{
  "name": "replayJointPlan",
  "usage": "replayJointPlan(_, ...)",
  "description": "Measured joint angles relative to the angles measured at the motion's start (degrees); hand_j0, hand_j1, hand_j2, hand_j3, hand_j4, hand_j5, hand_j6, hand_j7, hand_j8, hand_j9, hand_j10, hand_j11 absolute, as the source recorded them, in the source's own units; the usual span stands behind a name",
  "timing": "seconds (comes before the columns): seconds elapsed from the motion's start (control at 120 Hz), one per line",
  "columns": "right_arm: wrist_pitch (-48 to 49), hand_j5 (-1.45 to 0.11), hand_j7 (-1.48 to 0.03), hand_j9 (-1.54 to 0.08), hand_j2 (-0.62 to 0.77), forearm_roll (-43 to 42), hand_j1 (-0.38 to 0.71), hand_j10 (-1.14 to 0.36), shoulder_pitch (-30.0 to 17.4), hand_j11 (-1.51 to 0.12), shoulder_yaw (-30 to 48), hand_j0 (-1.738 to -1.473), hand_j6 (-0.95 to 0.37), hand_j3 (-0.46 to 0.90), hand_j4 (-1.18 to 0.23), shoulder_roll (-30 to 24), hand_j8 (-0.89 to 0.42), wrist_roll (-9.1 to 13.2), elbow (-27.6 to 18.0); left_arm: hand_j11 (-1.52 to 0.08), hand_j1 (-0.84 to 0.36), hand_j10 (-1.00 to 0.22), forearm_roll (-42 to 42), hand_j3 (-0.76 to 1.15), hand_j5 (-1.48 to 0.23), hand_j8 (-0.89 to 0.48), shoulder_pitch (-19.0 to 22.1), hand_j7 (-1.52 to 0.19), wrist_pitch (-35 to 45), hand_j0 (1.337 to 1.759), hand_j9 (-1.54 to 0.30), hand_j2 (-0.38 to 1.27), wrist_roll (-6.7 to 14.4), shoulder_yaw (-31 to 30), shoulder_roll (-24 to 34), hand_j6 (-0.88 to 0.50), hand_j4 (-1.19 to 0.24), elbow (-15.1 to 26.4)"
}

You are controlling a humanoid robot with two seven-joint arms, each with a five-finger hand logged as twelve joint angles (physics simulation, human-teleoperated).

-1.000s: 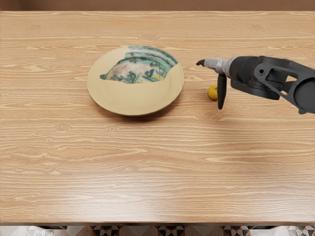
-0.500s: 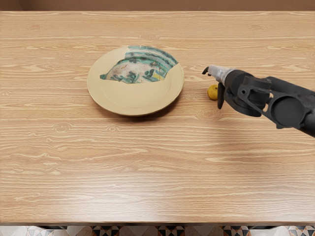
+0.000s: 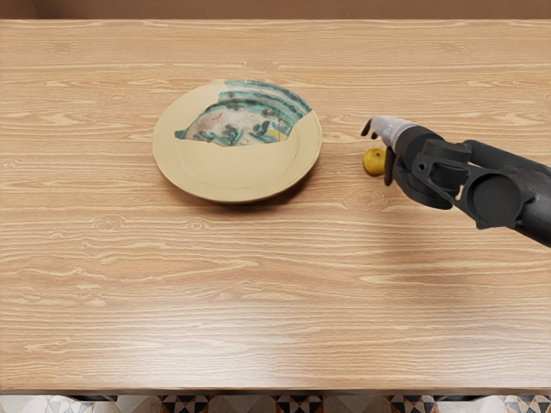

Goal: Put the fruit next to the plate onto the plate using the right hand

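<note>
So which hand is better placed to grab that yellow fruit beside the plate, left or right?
Right. The right hand is close beside the small yellow fruit, which lies on the table just right of the plate. Its arm comes in from that side; the left arm is out of view.

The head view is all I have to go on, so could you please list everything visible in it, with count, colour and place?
Table: one, light wood grain, fills almost the whole picture.
Plate: one, cream with a green and white painted patch on its far part, left of the table's centre.
Fruit: one, small and yellow, on the table to the right of the plate and apart from it, partly hidden by the hand.
Floor: a narrow strip of patterned tiles along the bottom edge.
Right arm: one, dark grey, comes in from the right edge.
Right hand: one, grey and black, close against the fruit's right side.
</note>
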State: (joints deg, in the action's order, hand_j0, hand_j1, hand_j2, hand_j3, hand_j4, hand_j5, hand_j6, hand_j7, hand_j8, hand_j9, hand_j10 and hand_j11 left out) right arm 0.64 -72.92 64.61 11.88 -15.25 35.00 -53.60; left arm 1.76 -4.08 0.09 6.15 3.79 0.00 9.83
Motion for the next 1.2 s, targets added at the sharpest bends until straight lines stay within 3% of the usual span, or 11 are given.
replayJointPlan(0.358, -1.71, -0.4, -0.4, -0.4, -0.06, -0.37, 0.02, -0.31, 0.17, -0.4, -2.3, -1.658, -0.31, 0.0, -0.31, 2.37, -0.31, 0.0, 1.51, -0.02, 0.33, -0.02, 0.0, 0.0, -0.02, -0.02, -0.01, -0.02, 0.0, 1.658, -0.02, 0.0, 0.0, 0.0, 0.0, -0.02, -0.02, 0.0)
replayJointPlan(0.692, -2.36, -0.4, -0.4, -0.4, -0.06, -0.3, 0.02, -0.31, 0.46, -0.4, -3.53, -1.658, -0.31, 0.0, -0.31, 5.2, -0.31, 0.0, 8.25, -0.02, 0.33, -0.02, 0.0, 0.0, -0.02, -0.02, 0.0, -0.02, 0.0, 1.658, -0.02, 0.0, 0.0, 0.0, 0.0, -0.02, -0.02, 0.0)
replayJointPlan(1.2, -2.47, -0.44, -0.44, -0.44, -0.07, 0.18, 0.06, -0.34, 0.51, -0.44, -4.99, -1.658, -0.34, 0.0, -0.34, 7.18, -0.34, 0.0, 9.04, -0.02, 0.33, -0.02, 0.0, 0.0, -0.02, -0.02, 0.0, -0.02, 0.0, 1.658, -0.02, 0.0, 0.0, 0.0, 0.0, -0.02, -0.02, 0.0)
